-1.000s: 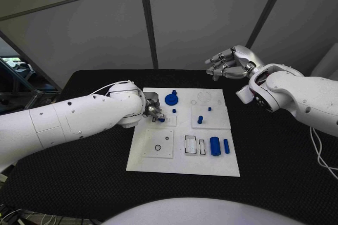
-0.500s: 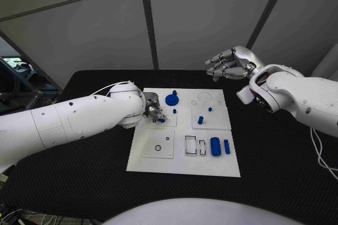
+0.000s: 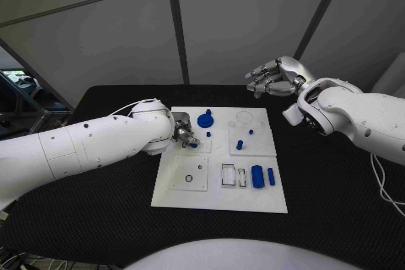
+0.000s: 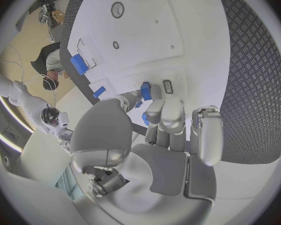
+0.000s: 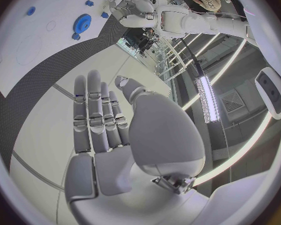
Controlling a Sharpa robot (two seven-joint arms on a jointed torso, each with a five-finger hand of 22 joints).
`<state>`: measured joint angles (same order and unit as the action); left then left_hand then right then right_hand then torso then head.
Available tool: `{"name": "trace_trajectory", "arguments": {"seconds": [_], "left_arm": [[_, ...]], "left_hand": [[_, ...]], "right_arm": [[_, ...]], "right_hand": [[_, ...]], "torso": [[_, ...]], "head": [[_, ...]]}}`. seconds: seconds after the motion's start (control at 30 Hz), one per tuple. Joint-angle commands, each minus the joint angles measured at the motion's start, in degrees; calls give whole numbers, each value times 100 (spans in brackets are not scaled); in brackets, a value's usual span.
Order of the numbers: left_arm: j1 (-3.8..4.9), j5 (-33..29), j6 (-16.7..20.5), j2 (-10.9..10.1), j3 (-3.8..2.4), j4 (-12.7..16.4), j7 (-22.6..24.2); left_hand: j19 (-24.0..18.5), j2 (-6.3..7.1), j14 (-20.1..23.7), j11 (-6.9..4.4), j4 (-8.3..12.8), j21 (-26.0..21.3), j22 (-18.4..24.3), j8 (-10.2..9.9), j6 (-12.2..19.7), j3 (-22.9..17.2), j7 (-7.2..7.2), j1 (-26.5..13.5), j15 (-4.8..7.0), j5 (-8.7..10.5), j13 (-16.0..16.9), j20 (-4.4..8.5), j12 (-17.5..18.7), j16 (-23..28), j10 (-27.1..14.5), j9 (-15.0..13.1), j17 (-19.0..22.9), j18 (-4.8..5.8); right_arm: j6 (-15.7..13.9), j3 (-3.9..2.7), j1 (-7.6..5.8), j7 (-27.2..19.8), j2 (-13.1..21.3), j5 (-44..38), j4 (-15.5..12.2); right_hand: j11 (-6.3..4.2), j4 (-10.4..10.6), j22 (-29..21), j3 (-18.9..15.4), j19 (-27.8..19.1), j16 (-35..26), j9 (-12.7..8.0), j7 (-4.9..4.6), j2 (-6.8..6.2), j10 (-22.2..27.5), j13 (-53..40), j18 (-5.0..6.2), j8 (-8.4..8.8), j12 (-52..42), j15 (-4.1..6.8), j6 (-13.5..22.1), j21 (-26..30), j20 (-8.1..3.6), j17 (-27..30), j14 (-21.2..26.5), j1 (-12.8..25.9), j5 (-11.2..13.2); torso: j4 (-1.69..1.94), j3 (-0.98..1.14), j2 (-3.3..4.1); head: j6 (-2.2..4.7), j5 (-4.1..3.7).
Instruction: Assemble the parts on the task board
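Note:
The white task board (image 3: pixel 219 194) lies in the middle of the black table. My left hand (image 3: pixel 183 133) is low over the board's left part and pinches a small blue part (image 3: pixel 193 144) between thumb and fingers. In the left wrist view that blue part (image 4: pixel 145 91) sits at the fingertips, right beside a small slot (image 4: pixel 167 86) in the board (image 4: pixel 178 25). A blue gear (image 3: pixel 205 119) stands at the board's far side, a blue peg (image 3: pixel 239 144) in the middle, and a blue cylinder (image 3: pixel 257 175) and bar (image 3: pixel 271 175) nearer me. My right hand (image 3: pixel 271 77) hangs raised beyond the board's far right corner, fingers apart, holding nothing.
Small blue pieces (image 3: pixel 251 130) dot the board's right plate. A ring outline (image 3: pixel 188 177) and rectangular slots (image 3: pixel 229 173) mark the near half. In the right wrist view the gear (image 5: pixel 82 21) and board (image 5: pixel 15 60) lie far past my right hand (image 5: pixel 109 130). Black table surrounds the board.

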<state>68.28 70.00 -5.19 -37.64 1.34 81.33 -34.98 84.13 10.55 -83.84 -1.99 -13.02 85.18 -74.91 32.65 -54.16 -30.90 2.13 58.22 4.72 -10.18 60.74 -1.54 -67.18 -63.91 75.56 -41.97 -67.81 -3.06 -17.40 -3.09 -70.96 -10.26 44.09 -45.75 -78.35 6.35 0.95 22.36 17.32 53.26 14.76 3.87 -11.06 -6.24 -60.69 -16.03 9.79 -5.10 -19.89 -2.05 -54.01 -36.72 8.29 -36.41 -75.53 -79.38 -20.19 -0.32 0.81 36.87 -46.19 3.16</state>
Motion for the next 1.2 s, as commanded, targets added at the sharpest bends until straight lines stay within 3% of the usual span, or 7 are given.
{"name": "trace_trajectory", "arguments": {"seconds": [0.03,0.43,1.03,1.2], "left_arm": [[4,1,83,15,-1,-8,-53],[4,-21,86,40,-3,-15,-53],[7,-43,40,27,-4,-71,-66],[7,-90,85,25,-6,-82,-64]], "left_hand": [[327,8,-119,10,-47,25,-862,-15,-33,65,-6,-74,42,11,18,45,-38,32,52,9,-9,154],[342,6,-121,3,-239,45,-897,-12,-72,224,-17,-168,48,-7,69,50,-91,31,86,26,-12,161],[369,55,-124,-10,-318,89,-962,8,-115,330,-32,-187,57,-6,88,57,-115,25,109,27,-19,176],[378,-7,-127,-17,-379,98,-983,19,-145,789,-48,-474,66,-21,95,65,-133,24,126,38,-22,180]], "right_arm": [[25,-5,-13,-25,1,21,-8],[27,-5,-13,-27,-4,21,-1],[63,-5,-13,-53,-5,22,15],[52,-4,-13,-59,-8,22,22]], "right_hand": [[23,21,-10,-5,-9,-28,4,-25,1,-14,16,59,-2,39,-22,6,27,19,2,-18,77,-27],[24,22,-12,-6,-9,-32,4,-25,-1,-15,22,58,-2,41,-23,7,31,20,2,-18,80,-30],[27,2,-23,-16,-5,-59,3,-25,-31,-17,56,59,-2,53,-24,18,52,22,0,-18,71,-38],[30,6,-28,-22,-4,-68,3,-28,-33,-19,68,58,-2,56,-27,21,60,25,-1,-19,83,-31]], "torso": [[-4,0,0],[0,0,3],[-4,3,1],[2,-2,1]], "head": [[12,-5],[9,-16],[-12,-22],[-4,-22]]}}
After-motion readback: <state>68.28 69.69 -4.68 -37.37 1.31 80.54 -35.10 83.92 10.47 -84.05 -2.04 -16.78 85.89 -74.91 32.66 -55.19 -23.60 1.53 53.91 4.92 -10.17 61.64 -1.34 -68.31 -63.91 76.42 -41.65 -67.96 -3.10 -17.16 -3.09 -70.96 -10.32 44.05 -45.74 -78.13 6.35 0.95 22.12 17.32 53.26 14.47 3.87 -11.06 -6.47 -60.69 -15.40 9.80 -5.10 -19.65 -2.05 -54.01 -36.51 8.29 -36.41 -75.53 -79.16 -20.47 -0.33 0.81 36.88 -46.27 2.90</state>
